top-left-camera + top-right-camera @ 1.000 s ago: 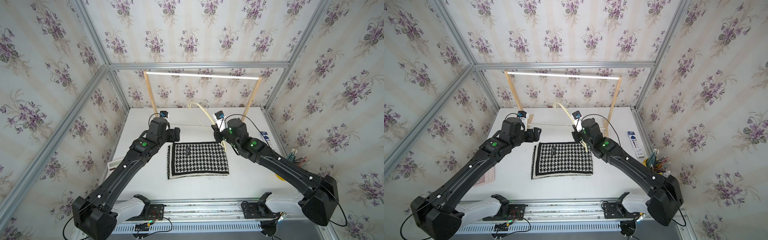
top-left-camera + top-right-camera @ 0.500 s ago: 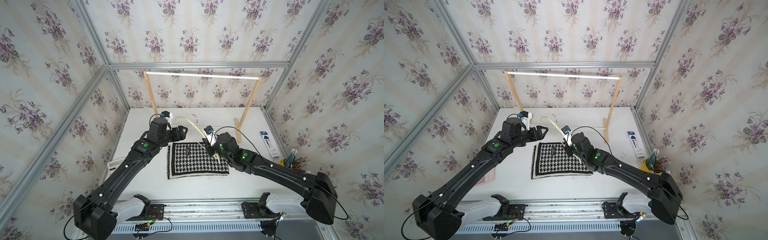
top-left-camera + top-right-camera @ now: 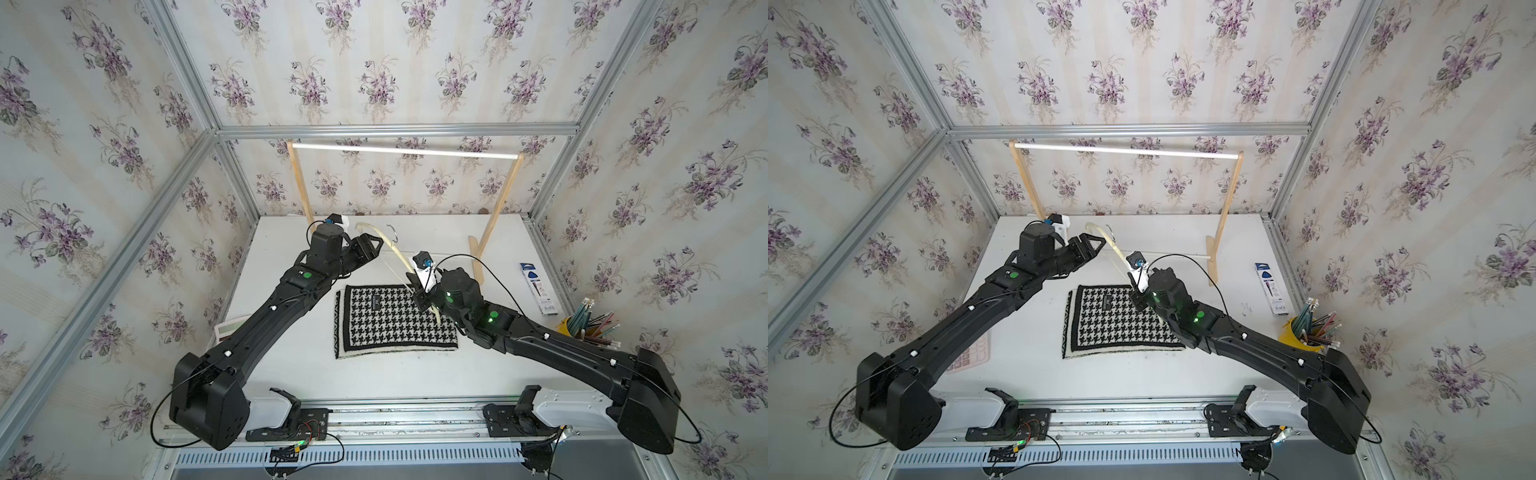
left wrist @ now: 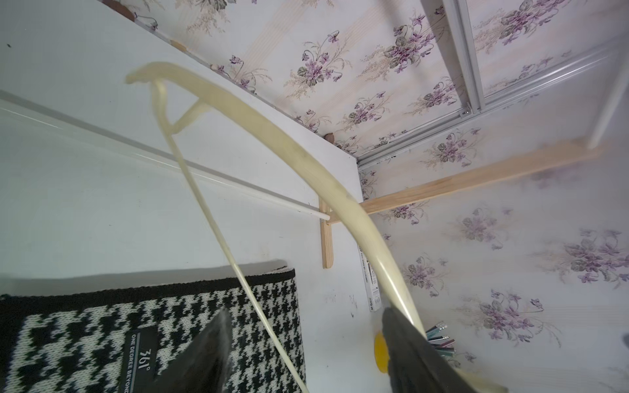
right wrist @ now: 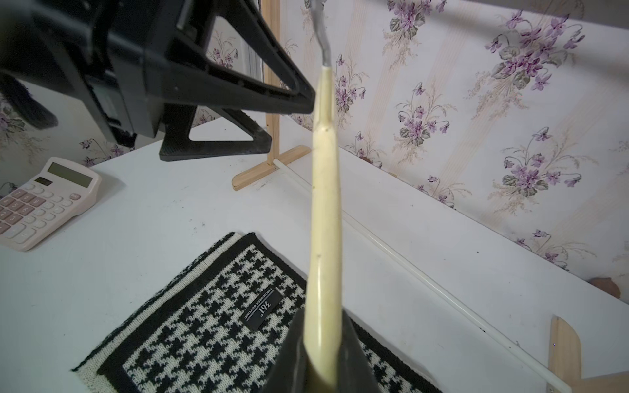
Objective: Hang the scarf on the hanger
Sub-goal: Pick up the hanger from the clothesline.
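Swung forward from the back: cream hanger [image 5: 325,204], clamped at one end in the right tool [image 5: 323,328], now tilted over the houndstooth scarf [image 3: 395,320] (flat on the desk [image 3: 291,361], untouched). Left tool [image 4: 304,316], jaws apart, narrowing beside the hanger's arm.

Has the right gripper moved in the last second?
Yes. The right gripper, shut on the hanger, pulled back toward the robot's base, from beyond the scarf's far edge to over its far right corner.

My right gripper [image 5: 322,335] is clamped on the hanger [image 5: 325,204], arm stretched forward and low. My left arm extends forward, its gripper [image 3: 374,246] level, jaws apart, one fingertip against it.
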`<action>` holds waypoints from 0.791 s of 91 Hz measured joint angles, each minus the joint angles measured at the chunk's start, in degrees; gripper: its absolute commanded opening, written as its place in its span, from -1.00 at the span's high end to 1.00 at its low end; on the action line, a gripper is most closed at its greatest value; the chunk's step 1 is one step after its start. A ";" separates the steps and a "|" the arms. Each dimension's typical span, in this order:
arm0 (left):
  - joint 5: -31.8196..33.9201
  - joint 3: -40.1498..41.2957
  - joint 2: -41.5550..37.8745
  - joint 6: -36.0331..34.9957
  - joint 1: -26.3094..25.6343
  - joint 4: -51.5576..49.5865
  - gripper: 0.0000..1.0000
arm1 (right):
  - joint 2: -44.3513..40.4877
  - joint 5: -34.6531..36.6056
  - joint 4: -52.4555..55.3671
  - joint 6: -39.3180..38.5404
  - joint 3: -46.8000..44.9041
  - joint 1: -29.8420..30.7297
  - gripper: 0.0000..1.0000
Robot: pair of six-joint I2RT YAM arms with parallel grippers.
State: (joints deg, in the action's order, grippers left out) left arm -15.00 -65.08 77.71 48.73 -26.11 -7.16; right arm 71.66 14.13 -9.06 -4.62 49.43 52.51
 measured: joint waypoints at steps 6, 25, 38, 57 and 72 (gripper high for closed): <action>0.04 -0.35 -0.37 0.85 0.00 -0.09 -0.44 | 0.46 0.35 -0.74 -0.15 0.00 0.07 1.00; 1.99 -0.72 -5.81 0.57 0.09 -2.05 -0.46 | 4.87 5.75 -2.86 -3.15 0.00 0.83 1.00; 2.32 -0.24 -7.32 0.59 0.17 -2.67 -0.49 | 9.92 14.51 -7.54 -6.25 -0.26 2.95 1.00; 0.81 0.90 -7.02 0.87 -0.28 -3.61 -0.55 | 15.82 21.84 -12.61 -10.64 1.40 4.87 1.00; 0.33 0.42 -5.29 0.87 -1.40 -3.87 -0.56 | 18.23 24.81 -14.95 -12.07 3.82 5.42 1.00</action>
State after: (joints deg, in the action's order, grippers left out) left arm -14.68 -64.66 72.42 49.60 -27.51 -11.03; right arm 89.89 38.94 -24.01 -16.69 53.25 57.93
